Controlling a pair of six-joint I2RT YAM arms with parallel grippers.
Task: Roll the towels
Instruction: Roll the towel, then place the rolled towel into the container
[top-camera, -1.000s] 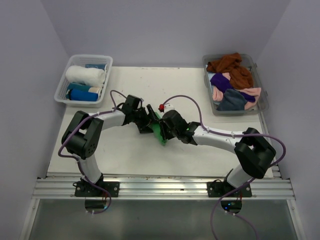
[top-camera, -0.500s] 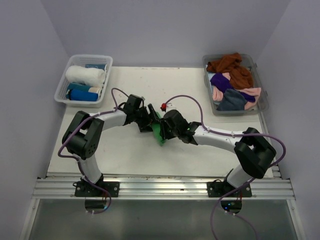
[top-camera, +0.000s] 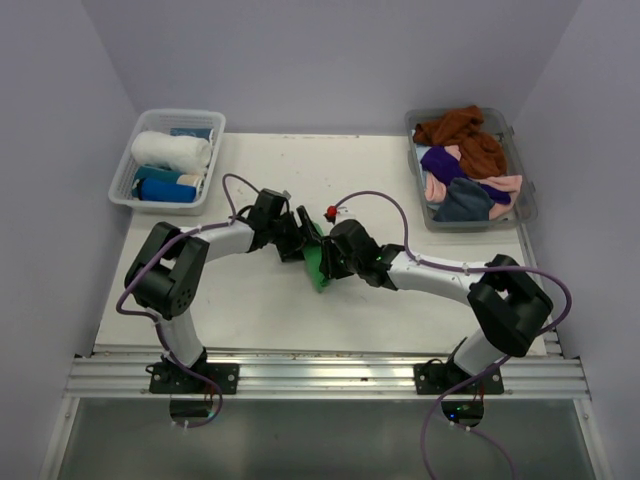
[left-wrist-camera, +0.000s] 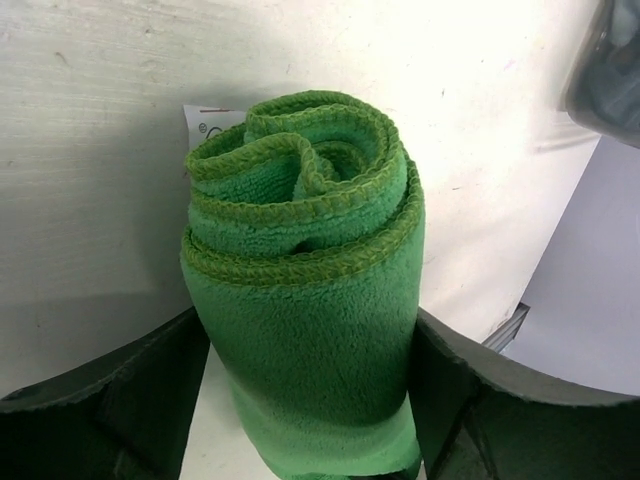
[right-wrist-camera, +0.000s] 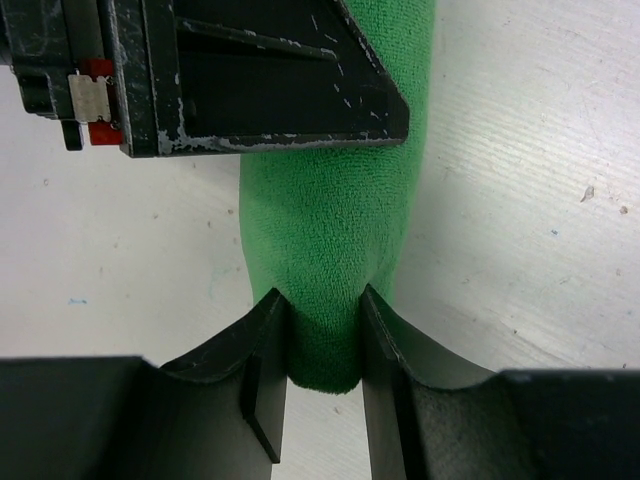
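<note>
**Green towel, rolled, held between my two claws at mid-desk.**

From the left: the basket (top-camera: 128, 180) holds a finished white towel (top-camera: 172, 150) and blue towel (top-camera: 165, 189). My left claw (left-wrist-camera: 308, 345) stands wide, one finger pressed to each flank of the green towel (left-wrist-camera: 300, 190), whose spiral end shows beyond the fingers. My right claw (right-wrist-camera: 322, 325) is narrow and pinches the roll's other tip. Further right, the tub (top-camera: 520, 200) holds the loose towels (top-camera: 465, 160) not yet rolled. Seen from overhead, the roll's long axis runs roughly from the near edge of the desk (top-camera: 260, 170) toward the far edge, leaning slightly. I cannot tell whether it rests on the desk. To finish well, I judge both grips should stay even so the layers do not slip sideways or spring loose, and the outer flap should end up underneath.
</note>
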